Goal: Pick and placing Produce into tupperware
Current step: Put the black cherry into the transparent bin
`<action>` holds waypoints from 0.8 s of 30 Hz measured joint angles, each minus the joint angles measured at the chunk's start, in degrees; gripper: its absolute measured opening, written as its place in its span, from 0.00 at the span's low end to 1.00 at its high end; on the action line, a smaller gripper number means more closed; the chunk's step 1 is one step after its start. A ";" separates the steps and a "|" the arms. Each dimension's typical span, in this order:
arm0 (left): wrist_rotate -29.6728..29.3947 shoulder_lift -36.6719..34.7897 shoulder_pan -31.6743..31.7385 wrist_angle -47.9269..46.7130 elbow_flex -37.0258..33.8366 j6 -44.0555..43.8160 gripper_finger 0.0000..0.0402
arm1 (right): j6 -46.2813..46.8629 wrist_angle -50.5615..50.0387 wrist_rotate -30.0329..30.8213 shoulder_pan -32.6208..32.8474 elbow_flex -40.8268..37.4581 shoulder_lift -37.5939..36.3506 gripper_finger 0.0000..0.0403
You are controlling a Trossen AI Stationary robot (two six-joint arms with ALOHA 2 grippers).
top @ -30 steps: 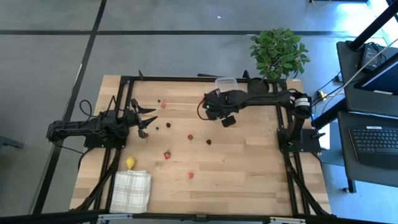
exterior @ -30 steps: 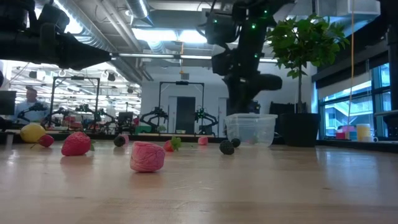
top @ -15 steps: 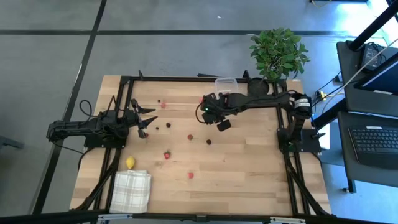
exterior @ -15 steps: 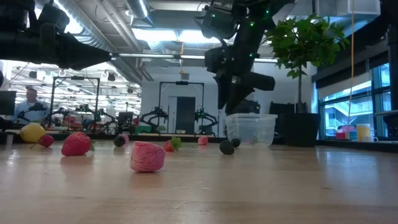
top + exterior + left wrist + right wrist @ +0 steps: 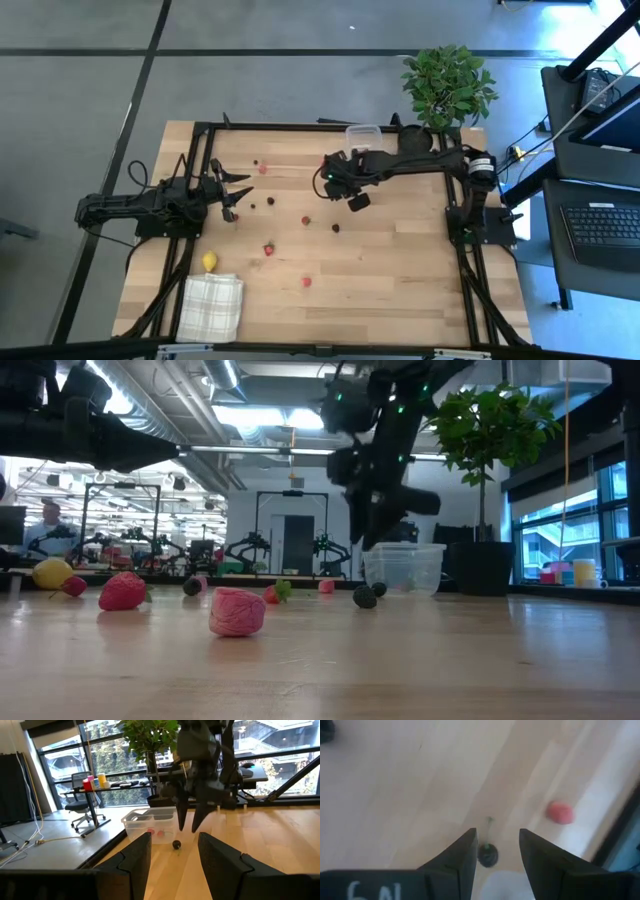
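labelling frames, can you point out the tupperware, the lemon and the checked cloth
tupperware (image 5: 404,567): low view, on its clear front wall
lemon (image 5: 209,261): high view, on its middle
checked cloth (image 5: 212,307): high view, on its centre

The right gripper (image 5: 328,186) hangs open over bare table (image 5: 400,280), one dark berry (image 5: 487,855) between its fingers. The tupperware (image 5: 362,134) and potted plant (image 5: 445,85) crowd the far right corner.

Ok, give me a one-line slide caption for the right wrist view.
Right gripper, fingers open, looks down at a dark berry lying between its fingertips on the wooden table, with a red fruit piece off to one side.
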 joint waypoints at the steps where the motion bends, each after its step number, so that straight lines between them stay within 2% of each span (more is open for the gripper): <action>1: 0.00 0.02 0.00 0.00 0.00 0.00 0.39 | -0.21 -0.19 0.59 0.00 0.00 0.98 0.37; 4: 0.01 0.00 -0.02 0.00 0.02 0.00 0.39 | -1.17 -0.46 3.83 0.00 -0.04 2.85 0.37; 24: 0.00 0.01 0.00 0.01 0.02 0.02 0.39 | 0.13 0.32 3.98 -3.04 -0.02 4.32 0.37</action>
